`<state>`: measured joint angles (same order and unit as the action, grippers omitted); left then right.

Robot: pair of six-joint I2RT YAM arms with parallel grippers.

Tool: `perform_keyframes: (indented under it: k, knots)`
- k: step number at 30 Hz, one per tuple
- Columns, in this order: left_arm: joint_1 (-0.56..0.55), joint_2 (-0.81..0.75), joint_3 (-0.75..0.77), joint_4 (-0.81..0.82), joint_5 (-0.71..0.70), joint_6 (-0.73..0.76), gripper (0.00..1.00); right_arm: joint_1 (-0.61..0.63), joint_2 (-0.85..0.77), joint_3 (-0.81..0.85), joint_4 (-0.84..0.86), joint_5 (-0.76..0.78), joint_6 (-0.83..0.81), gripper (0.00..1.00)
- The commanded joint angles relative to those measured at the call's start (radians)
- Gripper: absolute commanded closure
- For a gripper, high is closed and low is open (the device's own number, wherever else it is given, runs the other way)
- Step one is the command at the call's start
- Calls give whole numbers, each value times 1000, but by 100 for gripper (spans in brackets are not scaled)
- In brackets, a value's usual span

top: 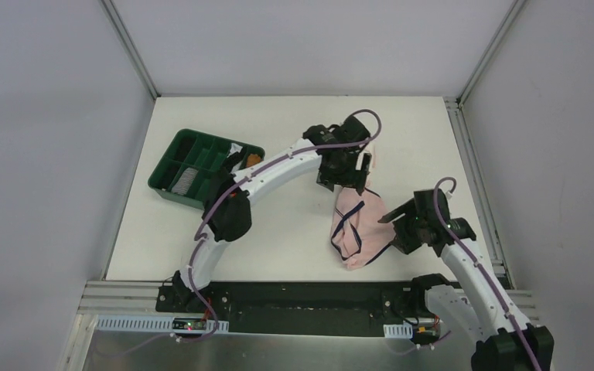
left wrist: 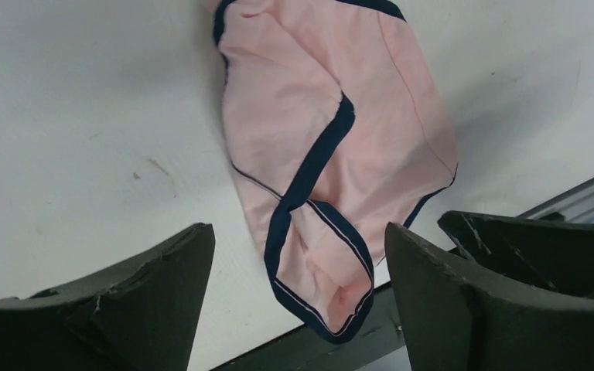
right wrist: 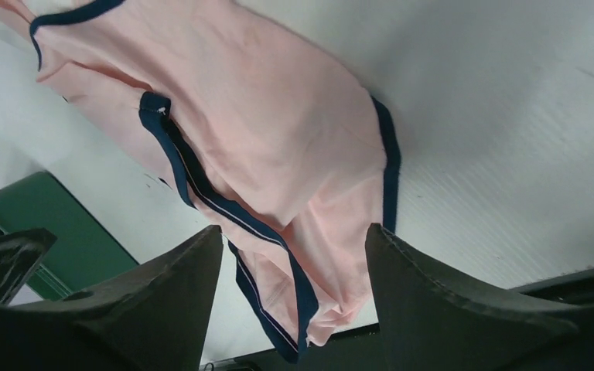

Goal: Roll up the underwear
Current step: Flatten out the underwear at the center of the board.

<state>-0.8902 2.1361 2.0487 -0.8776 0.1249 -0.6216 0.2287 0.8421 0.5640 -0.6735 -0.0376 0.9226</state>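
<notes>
The pink underwear with navy edging (top: 358, 226) lies crumpled and partly folded on the white table, its near end by the table's front edge. My left gripper (top: 348, 182) hovers over its far end, open, and the cloth (left wrist: 332, 147) lies between and beyond the spread fingers (left wrist: 162, 286), which hold nothing. My right gripper (top: 393, 222) is at the underwear's right side, also open. In the right wrist view the underwear (right wrist: 278, 131) runs down between the fingers (right wrist: 425, 286) without being pinched.
A green compartment tray (top: 172, 158) stands at the back left with rolled cloths in it, orange (top: 254, 158) and grey (top: 186, 179) among them. The tray's side (right wrist: 54, 224) shows in the right wrist view. A black strip (top: 309, 297) runs along the table's near edge.
</notes>
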Motion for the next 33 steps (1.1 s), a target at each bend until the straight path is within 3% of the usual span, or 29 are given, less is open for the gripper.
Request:
perform_keyframes:
  k: [1,5,10,16,22,29,33]
  knots:
    - [-107,129,225,-159,-252,134,18,-80,-162,-15,-177,10,17,28]
    - [-141,205,310,-157,-324,179,21,-169,-347,-28,-349,30,50,28]
    - [-162,305,404,-135,-369,227,25,-181,-528,-53,-416,30,135,27]
    - [-162,393,423,-129,-448,243,30,-181,-575,-51,-438,60,148,27]
    - [-160,426,423,-109,-472,251,51,-180,-543,-43,-436,60,132,27]
    - [-142,309,353,-107,-488,227,87,-180,-532,-70,-381,-15,82,27]
    - [-100,149,225,-106,-428,178,88,-180,-483,-92,-310,-116,26,27]
